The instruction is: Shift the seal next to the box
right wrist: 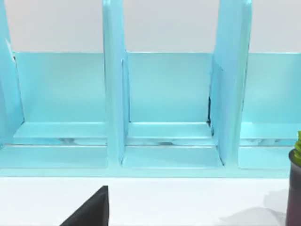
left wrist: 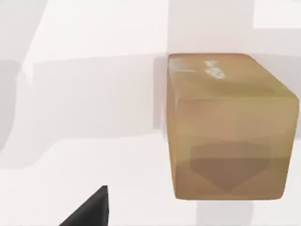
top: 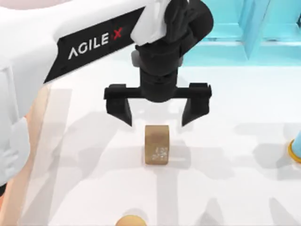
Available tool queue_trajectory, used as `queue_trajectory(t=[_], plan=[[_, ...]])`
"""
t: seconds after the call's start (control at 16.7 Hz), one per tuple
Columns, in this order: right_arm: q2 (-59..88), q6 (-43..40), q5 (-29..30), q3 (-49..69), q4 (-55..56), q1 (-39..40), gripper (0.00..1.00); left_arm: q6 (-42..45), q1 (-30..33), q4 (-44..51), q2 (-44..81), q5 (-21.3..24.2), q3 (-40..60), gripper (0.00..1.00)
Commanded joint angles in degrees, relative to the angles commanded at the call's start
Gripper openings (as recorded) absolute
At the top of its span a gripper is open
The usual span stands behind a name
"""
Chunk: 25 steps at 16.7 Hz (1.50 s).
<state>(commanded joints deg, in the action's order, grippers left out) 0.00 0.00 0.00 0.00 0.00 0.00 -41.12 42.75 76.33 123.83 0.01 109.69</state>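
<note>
Box edge at worktop nine o'clock, peach strip under left arm. Left claw at centre, fingers spread wide, poised over seal; seal sits just toward six o'clock of fingertips, untouched. Step: approach for grasp. Next, I judge: drop, straddle seal, close, carry toward nine o'clock. Right claw faces cyan shelf; grip state can't tell.

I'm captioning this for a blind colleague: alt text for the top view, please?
The left claw hangs open just above the seal, a tan block on the white table. A cyan shelf frame stands at the top right.
</note>
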Motion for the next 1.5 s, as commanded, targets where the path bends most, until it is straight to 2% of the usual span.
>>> queue_trajectory(t=[0.42,0.72,1.5], plan=[[0.0,0.0,0.0,0.0,0.0,0.0,1.0,0.0,0.0,-17.0,2.8,0.0,-13.7,1.0],[0.0,0.0,0.0,0.0,0.0,0.0,1.0,0.0,0.1,-18.5,3.2,0.0,-15.1,1.0],[0.0,0.0,0.0,0.0,0.0,0.0,1.0,0.0,0.1,-18.5,3.2,0.0,-15.1,0.02]])
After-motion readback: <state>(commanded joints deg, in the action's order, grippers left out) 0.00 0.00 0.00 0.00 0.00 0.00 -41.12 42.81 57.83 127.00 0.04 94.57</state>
